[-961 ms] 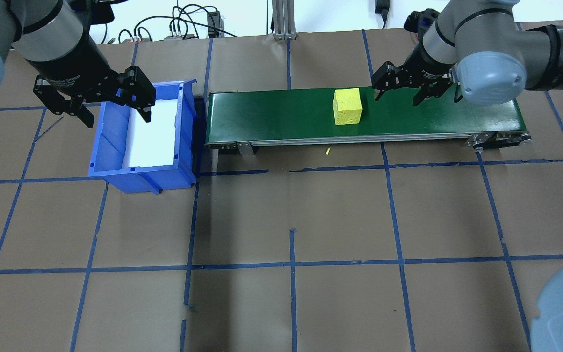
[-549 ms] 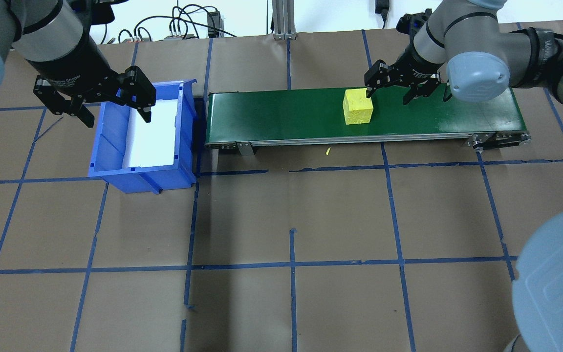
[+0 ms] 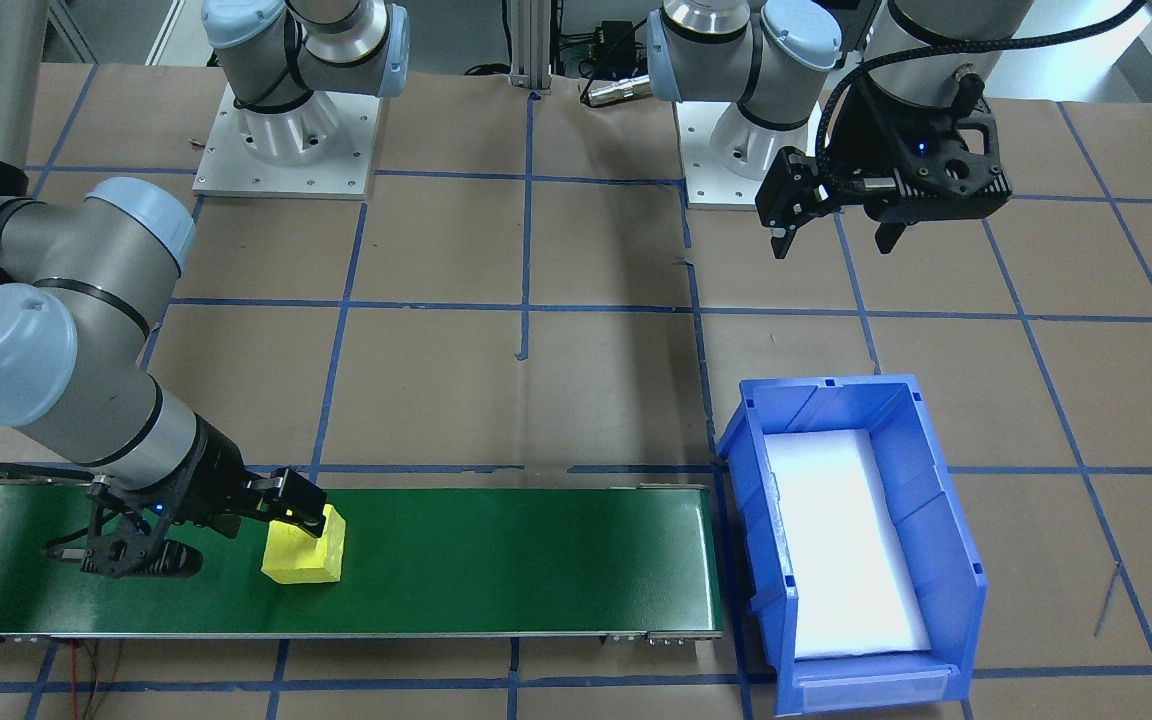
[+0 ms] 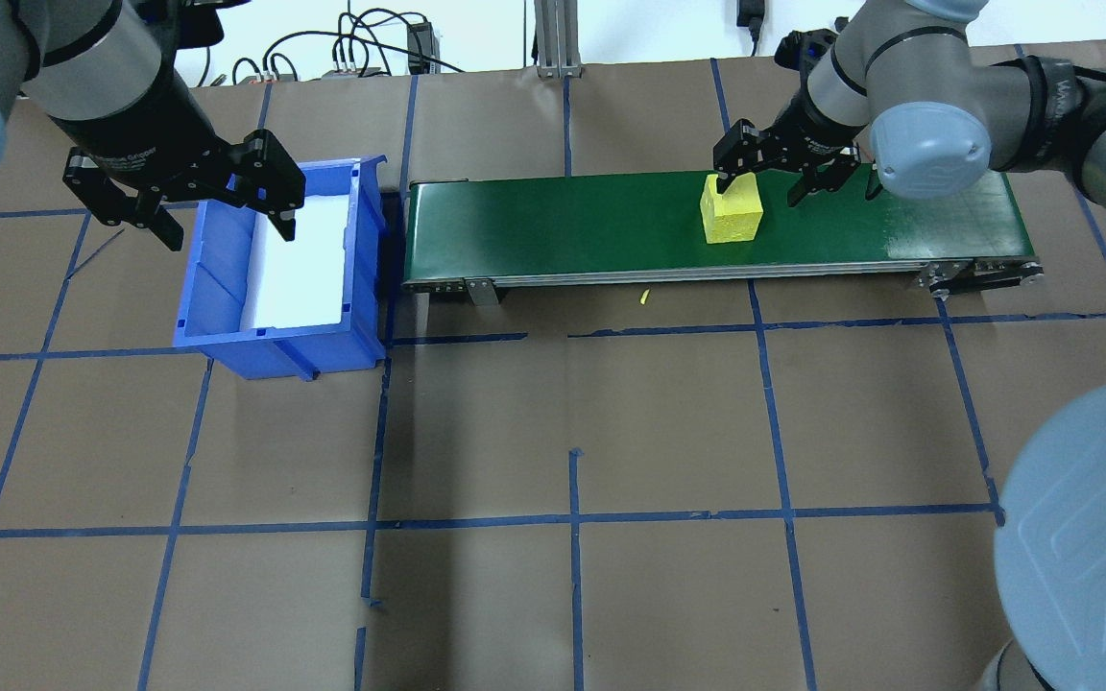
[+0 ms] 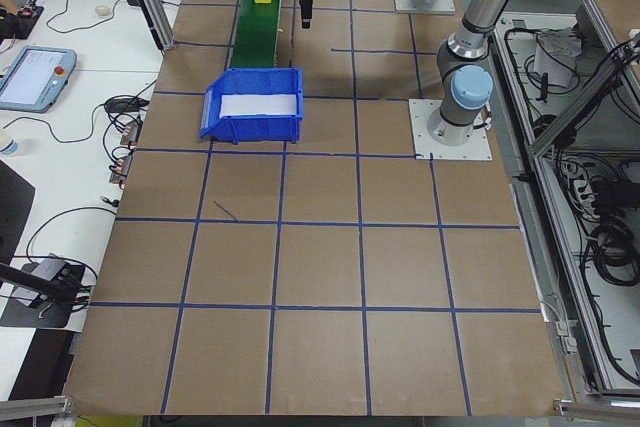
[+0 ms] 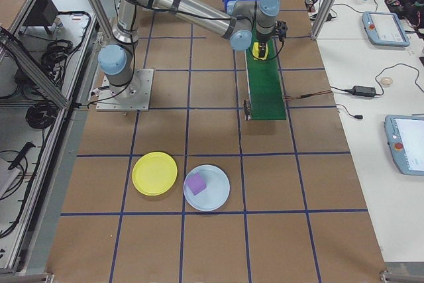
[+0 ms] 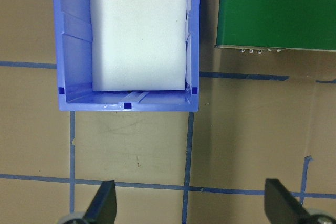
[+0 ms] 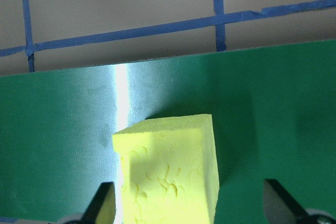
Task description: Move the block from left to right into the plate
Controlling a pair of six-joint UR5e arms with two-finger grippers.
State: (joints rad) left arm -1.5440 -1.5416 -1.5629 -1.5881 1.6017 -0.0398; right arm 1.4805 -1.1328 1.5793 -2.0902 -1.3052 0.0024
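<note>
Brown, blue-taped table (image 4: 572, 413) carrying a green conveyor belt (image 4: 563, 226). Yellow foam block (image 4: 732, 208) rests on the belt; the right gripper (image 4: 772, 178), fingers spread wide, has one fingertip at the block's top edge. Yellow plate (image 6: 154, 173) lies well apart. Left gripper (image 4: 227, 221) hangs wide open above the blue bin (image 4: 227, 297).

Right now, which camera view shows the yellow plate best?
Only exterior right shows the yellow plate, whole on the table beside a light-blue plate holding a purple block. No other view shows it.
</note>
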